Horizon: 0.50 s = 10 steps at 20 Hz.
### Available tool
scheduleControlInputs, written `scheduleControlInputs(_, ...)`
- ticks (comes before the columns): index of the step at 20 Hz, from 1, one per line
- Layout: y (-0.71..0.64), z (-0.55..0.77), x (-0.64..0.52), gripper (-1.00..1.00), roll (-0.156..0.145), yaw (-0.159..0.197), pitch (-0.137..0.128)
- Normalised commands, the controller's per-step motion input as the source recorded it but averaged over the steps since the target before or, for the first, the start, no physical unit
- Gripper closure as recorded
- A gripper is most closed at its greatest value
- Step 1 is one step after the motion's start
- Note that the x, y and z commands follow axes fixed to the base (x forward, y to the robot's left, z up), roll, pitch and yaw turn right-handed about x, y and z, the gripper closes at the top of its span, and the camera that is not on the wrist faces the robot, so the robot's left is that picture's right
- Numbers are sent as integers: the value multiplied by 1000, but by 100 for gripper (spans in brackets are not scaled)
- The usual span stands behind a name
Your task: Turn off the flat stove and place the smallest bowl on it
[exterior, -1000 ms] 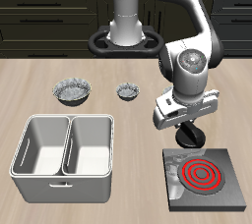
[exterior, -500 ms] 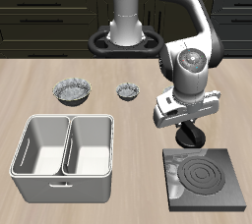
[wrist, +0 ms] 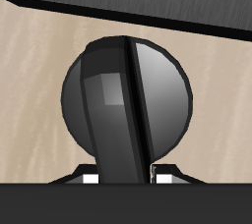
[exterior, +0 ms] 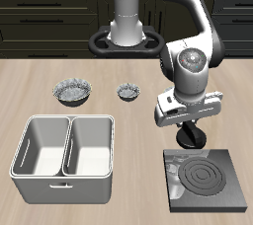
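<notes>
Dark coil rings on the flat stove [exterior: 205,177] showed no red glow, so the burner looked off. The pincer [exterior: 188,141] hung at the slab's back edge, right over the black knob [wrist: 126,100], which filled the wrist view as a round dome crossed by a raised bar. Whether its fingers were clenched on that bar or released from it I cannot tell: the exterior view hid the tips behind the wrist, and the wrist view showed only slivers of them at the frame's edge.

The smallest bowl [exterior: 127,93] sat on the counter [exterior: 128,130] farther back, well apart from the stove, with a wider crinkled bowl [exterior: 74,92] beside it and the white twin-compartment bin [exterior: 64,156] nearer the front edge.

To finish well, I judged the pincer should let go fully and rise straight up before travelling, so the knob was not dragged back on. Then it should approach the small bowl from above and pinch one wall of its rim.
</notes>
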Motion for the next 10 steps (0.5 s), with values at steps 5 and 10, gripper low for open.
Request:
scheduleControlInputs(5,17,60,69,100,-6,-57,-1)
scheduleControlInputs(10,25,86,14,100,2,-59,-5)
